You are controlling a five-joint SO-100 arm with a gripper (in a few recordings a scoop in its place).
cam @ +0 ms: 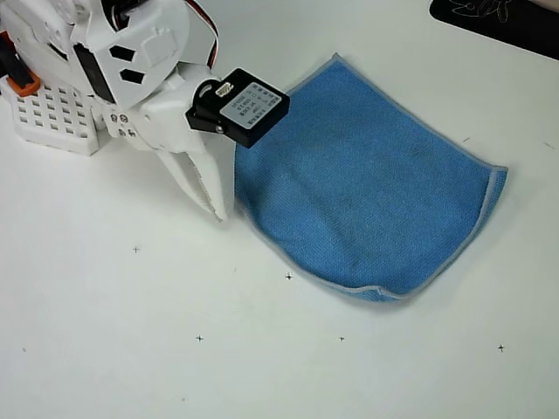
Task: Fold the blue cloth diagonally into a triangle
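In the overhead view the blue cloth [367, 188] lies spread on the white table [131, 349], right of centre, with its lower edge slightly turned up near the bottom. The white gripper [218, 209] points down at the cloth's left edge, its tip just beside the border. Its fingers look closed together with nothing between them.

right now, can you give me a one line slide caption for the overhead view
White two-finger gripper points down at the left edge of the square blue microfibre cloth, lying unfolded on the white table.
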